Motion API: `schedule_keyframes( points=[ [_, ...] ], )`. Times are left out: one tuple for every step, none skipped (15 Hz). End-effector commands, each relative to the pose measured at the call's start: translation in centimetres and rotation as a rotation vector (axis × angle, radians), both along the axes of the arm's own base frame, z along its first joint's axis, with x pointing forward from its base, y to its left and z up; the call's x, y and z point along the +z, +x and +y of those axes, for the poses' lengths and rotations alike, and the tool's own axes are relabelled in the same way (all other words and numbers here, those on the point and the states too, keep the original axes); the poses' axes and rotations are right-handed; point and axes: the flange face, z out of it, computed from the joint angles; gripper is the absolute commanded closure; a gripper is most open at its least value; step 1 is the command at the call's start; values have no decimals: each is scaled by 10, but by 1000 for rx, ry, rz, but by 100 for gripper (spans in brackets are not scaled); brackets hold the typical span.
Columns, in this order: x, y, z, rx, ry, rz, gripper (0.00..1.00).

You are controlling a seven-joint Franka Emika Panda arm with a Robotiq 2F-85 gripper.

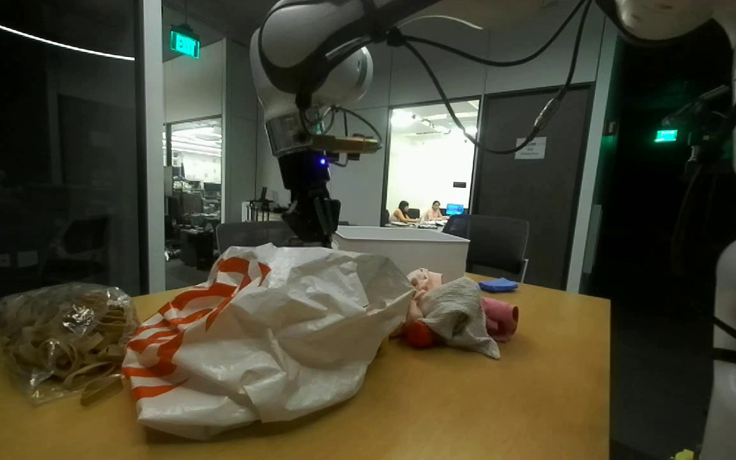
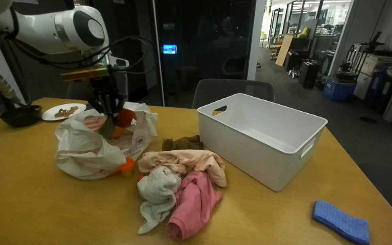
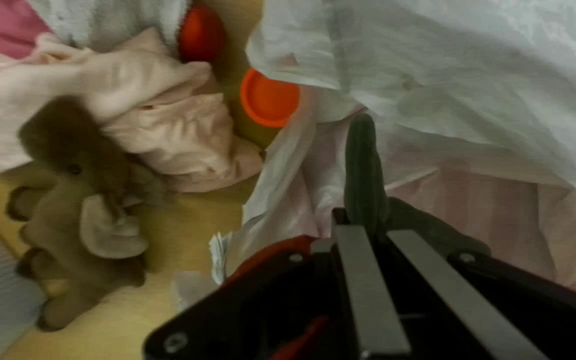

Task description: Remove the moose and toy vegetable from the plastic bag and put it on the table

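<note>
The white plastic bag (image 1: 278, 338) with orange-red print lies crumpled on the tan wooden table (image 1: 508, 409); its open mouth shows in an exterior view (image 2: 87, 153). My gripper (image 2: 110, 114) is over the bag's mouth, pointing down. In the wrist view its fingers (image 3: 374, 230) are shut on a dark green toy vegetable (image 3: 363, 165). Red (image 2: 125, 118) and orange parts show beside the fingers; I cannot tell whether they belong to it. The brown moose (image 2: 182, 143) lies on the table outside the bag, beside the white bin, and shows in the wrist view (image 3: 83, 215).
The white bin (image 2: 247, 146) stands beside the moose. Peach, grey and pink cloths (image 2: 194, 200) lie in front. An orange-lidded tub (image 2: 127, 166) touches the bag's edge. A clear bag of tan bits (image 1: 64, 338), a plate (image 2: 50, 115), a black pan (image 2: 20, 117) and a blue cloth (image 2: 340, 221) surround.
</note>
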Motion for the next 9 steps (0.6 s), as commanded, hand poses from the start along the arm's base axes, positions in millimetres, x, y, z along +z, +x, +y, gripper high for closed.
schedule_keyframes(
  points=[
    [43,-16,-1,-14,-142,-143,95],
    [51,-19,-2,-16,-184,-183,95],
    [60,-24,-3,-39,-209,-228,95],
    [69,-30,-6,-66,-238,-260,95],
    [77,-38,-10,-105,-239,-266,95],
    [84,-44,-14,-132,-235,-273,95],
    [90,-51,-18,-169,-236,-271,95],
    [96,-61,-27,-214,-263,-274,95],
    [99,-67,-34,-249,-278,-275,95]
  ],
)
